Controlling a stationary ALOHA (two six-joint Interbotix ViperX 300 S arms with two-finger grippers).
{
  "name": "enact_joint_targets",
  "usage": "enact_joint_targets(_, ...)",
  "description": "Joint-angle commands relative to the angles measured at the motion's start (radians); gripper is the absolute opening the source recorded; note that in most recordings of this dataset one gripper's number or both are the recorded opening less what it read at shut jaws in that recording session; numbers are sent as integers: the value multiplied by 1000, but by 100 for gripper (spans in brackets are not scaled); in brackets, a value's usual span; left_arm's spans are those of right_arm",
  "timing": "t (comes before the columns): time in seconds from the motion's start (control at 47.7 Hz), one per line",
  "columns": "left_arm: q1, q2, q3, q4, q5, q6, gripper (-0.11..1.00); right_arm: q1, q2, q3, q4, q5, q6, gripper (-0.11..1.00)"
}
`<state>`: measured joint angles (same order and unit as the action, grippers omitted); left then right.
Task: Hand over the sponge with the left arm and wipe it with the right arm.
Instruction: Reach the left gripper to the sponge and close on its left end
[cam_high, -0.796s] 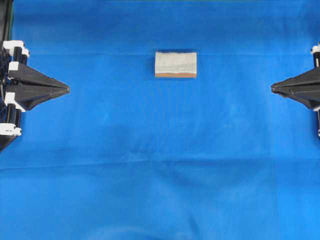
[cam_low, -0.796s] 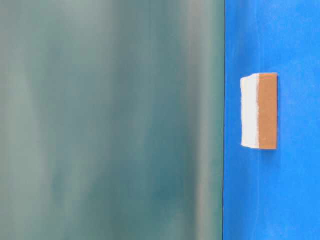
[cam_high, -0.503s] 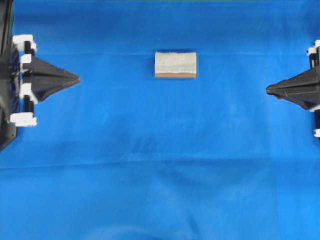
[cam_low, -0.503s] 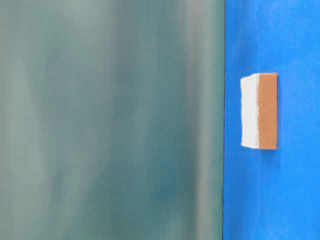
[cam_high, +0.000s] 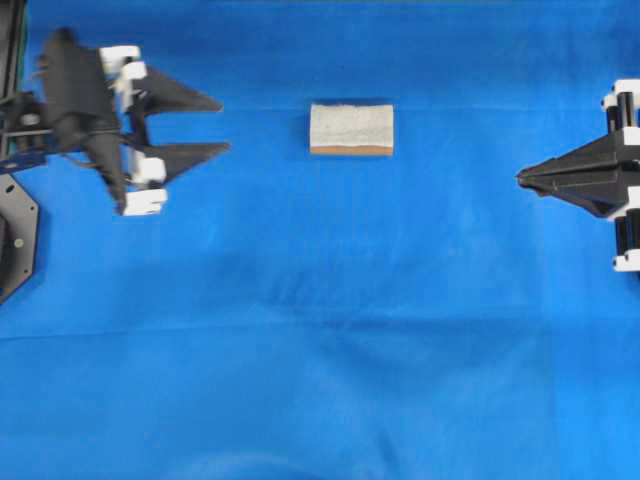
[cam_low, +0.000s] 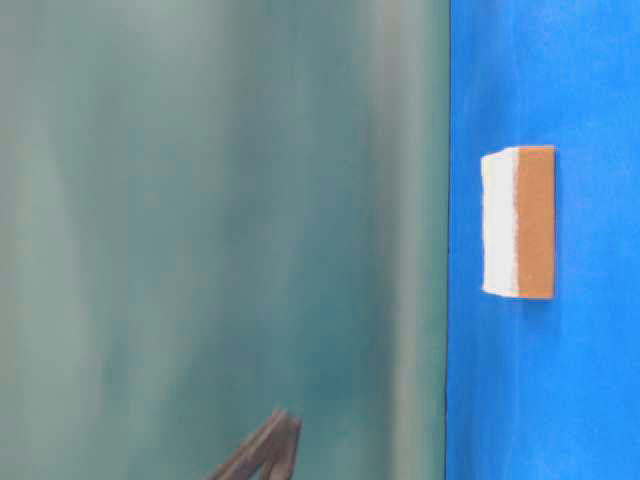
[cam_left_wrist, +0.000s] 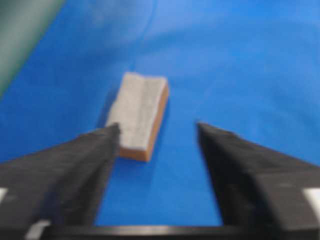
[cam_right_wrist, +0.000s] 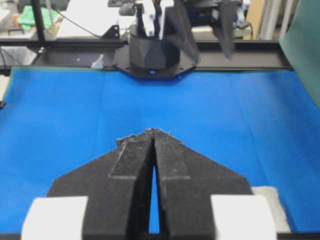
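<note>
On blue cloth (cam_high: 320, 330) — sponge (cam_high: 351, 129); grey-green face, orange-brown edge.

Blue cloth (cam_high: 320, 350), green backdrop (cam_low: 200, 200).

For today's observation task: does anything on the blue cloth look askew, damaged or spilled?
Nothing stands out. The sponge lies flat and square on the cloth, whole, untouched. The left gripper is open short of it; the right gripper is shut, well away.
</note>
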<state>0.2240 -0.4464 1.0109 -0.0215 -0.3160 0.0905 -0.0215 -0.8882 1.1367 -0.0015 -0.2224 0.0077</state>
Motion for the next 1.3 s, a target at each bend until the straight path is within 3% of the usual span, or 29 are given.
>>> enact_joint_targets(0.0,11,72,-71,-2,8,8,76,-2,6,-25,3,-3,2,-1)
enact_joint_targets(0.063,18,123,-106,-2,23,28,88,-2,8,-25,3,-3,3,-1)
enact_joint_targets(0.126,29,184,-147,-2,51,54,94,-2,9,-25,5,-3,6,-1)
enact_joint_targets(0.65,67,617,-417,-2,141,138,94,-6,28,-21,3,-3,11,-1)
enact_joint_targets(1.006,118,746,-476,-2,120,187,94,-6,34,-21,5,-3,11,-1)
enact_joint_targets(1.278,115,767,-477,-2,123,189,94,-6,49,-21,5,-3,11,-1)
